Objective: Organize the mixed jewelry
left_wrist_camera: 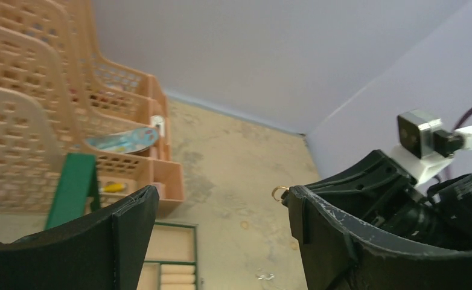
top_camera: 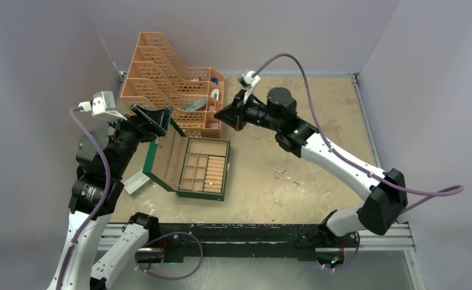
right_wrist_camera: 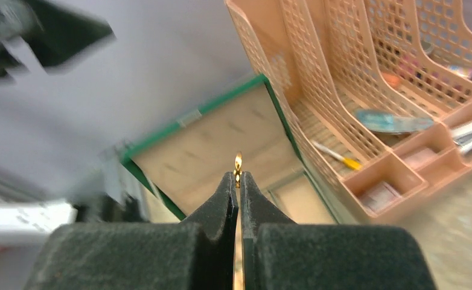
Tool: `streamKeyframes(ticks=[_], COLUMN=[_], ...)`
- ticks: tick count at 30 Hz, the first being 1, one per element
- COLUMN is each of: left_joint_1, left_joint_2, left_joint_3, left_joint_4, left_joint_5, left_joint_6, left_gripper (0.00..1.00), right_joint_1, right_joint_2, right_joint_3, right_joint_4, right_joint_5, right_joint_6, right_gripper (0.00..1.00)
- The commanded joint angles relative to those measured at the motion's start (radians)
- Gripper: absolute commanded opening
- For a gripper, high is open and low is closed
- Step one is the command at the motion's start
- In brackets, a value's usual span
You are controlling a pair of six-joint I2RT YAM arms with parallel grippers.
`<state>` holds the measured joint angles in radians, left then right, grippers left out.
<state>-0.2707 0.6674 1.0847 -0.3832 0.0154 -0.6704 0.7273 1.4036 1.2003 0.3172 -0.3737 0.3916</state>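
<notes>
My right gripper (top_camera: 219,114) is shut on a tiny gold ring (right_wrist_camera: 238,163) and holds it in the air above the far edge of the open green box (top_camera: 161,158). The ring stands up between the closed fingertips (right_wrist_camera: 230,184). It also shows in the left wrist view (left_wrist_camera: 280,193), at the tip of the right gripper. My left gripper (top_camera: 155,119) is open and empty, raised over the box's lid, facing the right gripper. Another gold piece (top_camera: 210,181) lies in a box compartment. Small silvery chain pieces (top_camera: 285,174) lie on the table to the right of the box.
A peach tiered organizer (top_camera: 173,84) with small items stands behind the box, close to both grippers. A white rectangular block (top_camera: 136,181) lies left of the box. Purple walls enclose the table.
</notes>
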Motion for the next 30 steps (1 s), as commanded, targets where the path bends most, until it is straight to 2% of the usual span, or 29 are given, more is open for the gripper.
streamKeyframes(ticks=[1,4,7,11,17,30], left_joint_1=[0.001,0.001,0.001,0.001,0.001,0.001], left_joint_2=[-0.003,-0.015,-0.029,-0.065,-0.114,-0.114], left_joint_3=[0.006,-0.013,-0.032,-0.055,-0.089,-0.129], left_joint_4=[-0.091,-0.099,-0.124,-0.124,-0.121,-0.102], left_joint_5=[-0.154,-0.236,-0.381,-0.502,-0.613,-0.604], left_joint_6=[0.135,0.128,0.105,0.102,0.101,0.12], left_gripper=[0.78,0.76,0.76,0.76,0.76,0.76], right_joint_1=[0.013,0.066,0.137,0.185,0.23,0.256], right_joint_2=[0.1,0.162,0.24,0.355,0.456,0.542], right_joint_3=[0.169,0.251,0.335,0.43,0.463,0.474], right_joint_4=[-0.479,-0.632,-0.798,-0.946,-0.996,-1.005], right_joint_5=[-0.065,-0.037,0.026,0.101,0.155,0.163], right_joint_6=[-0.458,-0.585,-0.674,-0.716,-0.725,-0.75], right_gripper=[0.0,0.0,0.0,0.0,0.0,0.0])
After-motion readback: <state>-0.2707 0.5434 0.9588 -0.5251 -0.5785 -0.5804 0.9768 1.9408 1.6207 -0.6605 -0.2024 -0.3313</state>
